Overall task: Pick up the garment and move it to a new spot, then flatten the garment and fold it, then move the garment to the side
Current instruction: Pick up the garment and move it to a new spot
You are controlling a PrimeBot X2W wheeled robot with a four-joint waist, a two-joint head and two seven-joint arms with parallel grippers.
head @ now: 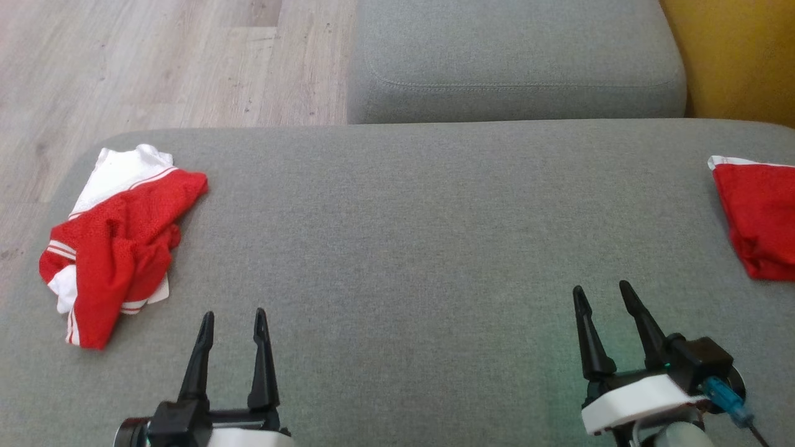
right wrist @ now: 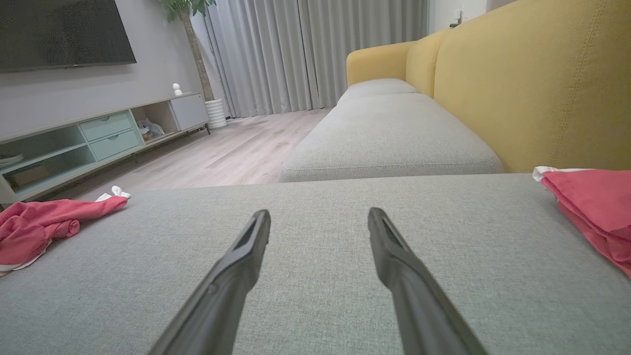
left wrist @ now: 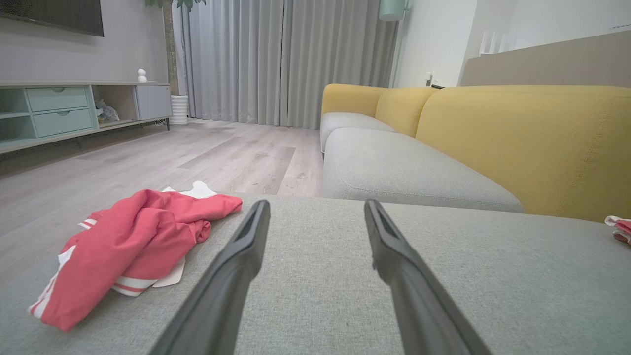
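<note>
Our left hand [head: 235, 313] and right hand [head: 601, 287] hung open and empty over the near edge of the cushion [head: 404, 248], ready to grasp. We judged the crumpled garment [head: 118, 248], at its left end, awaited pick-up, with a second garment [head: 761, 217] at its right end.

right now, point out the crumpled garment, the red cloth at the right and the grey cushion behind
crumpled garment [head: 124, 242], head view, its red middle
red cloth [head: 758, 211], head view, its red top face
grey cushion [head: 515, 49], head view, its bare top

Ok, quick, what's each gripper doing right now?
Left gripper: open, holding nothing.
Right gripper: open, holding nothing.
</note>
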